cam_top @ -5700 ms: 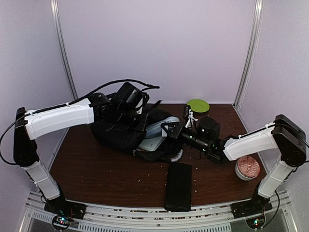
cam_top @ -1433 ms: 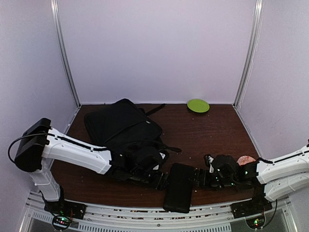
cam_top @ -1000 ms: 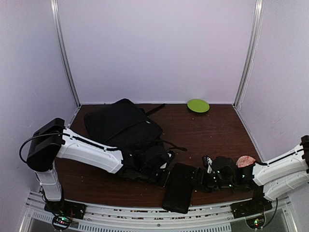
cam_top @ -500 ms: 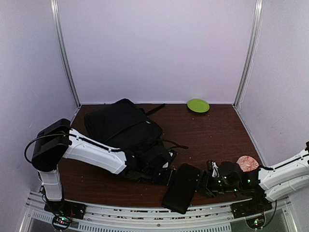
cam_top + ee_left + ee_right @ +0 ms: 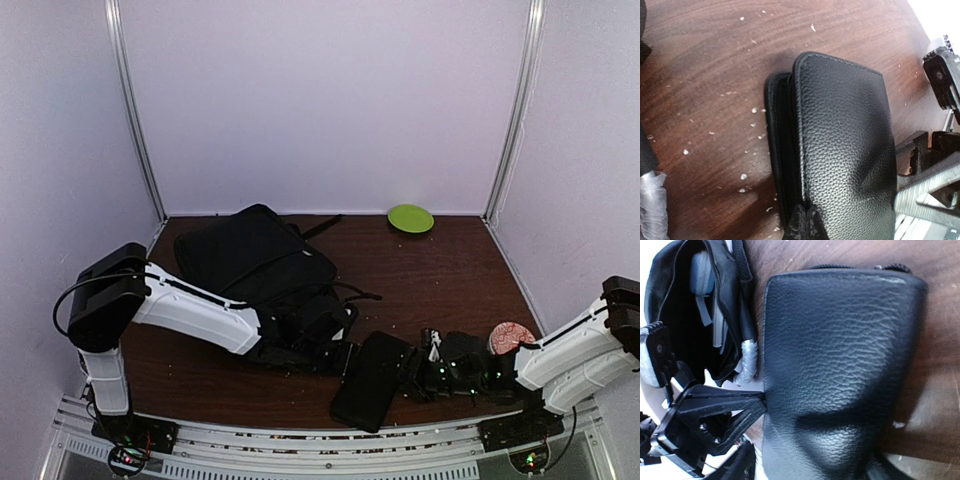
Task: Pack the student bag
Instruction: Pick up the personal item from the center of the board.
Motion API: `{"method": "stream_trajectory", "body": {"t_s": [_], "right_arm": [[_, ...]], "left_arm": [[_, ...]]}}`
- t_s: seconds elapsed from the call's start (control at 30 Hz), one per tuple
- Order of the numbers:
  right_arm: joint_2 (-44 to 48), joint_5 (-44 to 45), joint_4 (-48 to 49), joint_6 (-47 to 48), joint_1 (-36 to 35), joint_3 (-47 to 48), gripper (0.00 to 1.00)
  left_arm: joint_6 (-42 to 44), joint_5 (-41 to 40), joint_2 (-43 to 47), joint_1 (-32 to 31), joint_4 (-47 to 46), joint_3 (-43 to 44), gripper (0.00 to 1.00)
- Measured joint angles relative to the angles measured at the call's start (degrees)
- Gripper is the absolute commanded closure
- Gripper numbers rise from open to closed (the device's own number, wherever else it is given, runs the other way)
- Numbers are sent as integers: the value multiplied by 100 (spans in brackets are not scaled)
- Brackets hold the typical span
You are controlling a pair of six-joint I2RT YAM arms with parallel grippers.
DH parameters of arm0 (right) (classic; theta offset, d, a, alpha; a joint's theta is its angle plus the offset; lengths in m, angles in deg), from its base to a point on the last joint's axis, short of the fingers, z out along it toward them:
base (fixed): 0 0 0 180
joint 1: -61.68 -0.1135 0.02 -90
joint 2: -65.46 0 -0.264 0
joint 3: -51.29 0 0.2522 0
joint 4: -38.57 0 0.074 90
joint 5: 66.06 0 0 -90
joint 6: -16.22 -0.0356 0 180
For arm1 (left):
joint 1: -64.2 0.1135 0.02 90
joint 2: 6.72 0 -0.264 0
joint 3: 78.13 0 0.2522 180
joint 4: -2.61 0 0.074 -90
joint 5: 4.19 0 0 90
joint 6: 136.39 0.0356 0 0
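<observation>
student bag at left, flat case before it, plate far behind, bowl at right

The left arm and right arm have white shells, black joint blocks, a thin black cable, and seemingly green wrist lights.

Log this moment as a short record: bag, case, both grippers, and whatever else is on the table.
student bag: back left, open, pale items inside
slim black case: on the table near the front edge, skewed
left gripper: shut, tips at the case's edge
right gripper: jaws straddle the case's end; grip unclear
other: green plate at far edge; patterned bowl near right edge
</observation>
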Motion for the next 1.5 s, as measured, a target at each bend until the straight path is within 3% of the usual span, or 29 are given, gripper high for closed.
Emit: {"method": "stream_trajectory", "body": {"t_s": [0.13, 0.37, 0.7, 0.83, 1.07, 1.23, 1.5], "right_arm": [[-125, -26, 15, 118, 98, 85, 46], [-31, -46, -468, 352, 133, 284, 47], [33, -177, -868, 616, 162, 509, 35], [-81, -164, -774, 595, 199, 529, 48], [-772, 15, 111, 332, 291, 496, 82], [-811, 2, 243, 310, 310, 466, 99], [-111, -87, -695, 763, 306, 667, 100]], "left_arm": [[9, -44, 4, 33, 24, 2, 100], [72, -28, 4, 52, 122, 63, 100], [175, 61, -7, 90, 146, 81, 100], [179, 55, 0, 109, 149, 79, 100], [179, -55, 111, 232, 125, -48, 100], [179, -81, 168, 234, -2, -153, 100], [271, -92, 363, 229, 118, -219, 100]]}}
